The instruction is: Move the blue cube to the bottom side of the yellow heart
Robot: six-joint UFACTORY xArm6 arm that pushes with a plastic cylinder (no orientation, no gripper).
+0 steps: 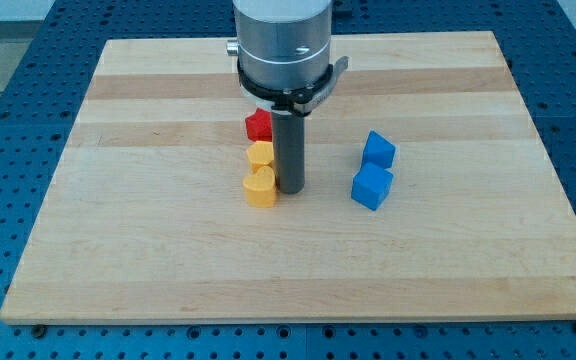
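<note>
No pincer on this rig, only my tip point(290, 189), just right of the yellow heart point(260, 187). The blue cube point(371, 187) sits well right. Sweep carelessly and you'll knock the heart off position.

The wooden board point(168, 260) lies on a blue perforated bench point(8, 60). Near its middle three blocks stand in a column, each just beside the next: a red block point(258, 125) toward the view's top, a yellow block point(260, 154) below it, and the yellow heart point(260, 187) lowest. To the view's right, well apart, the blue cube point(371, 187) sits just below another blue block point(378, 150).
</note>
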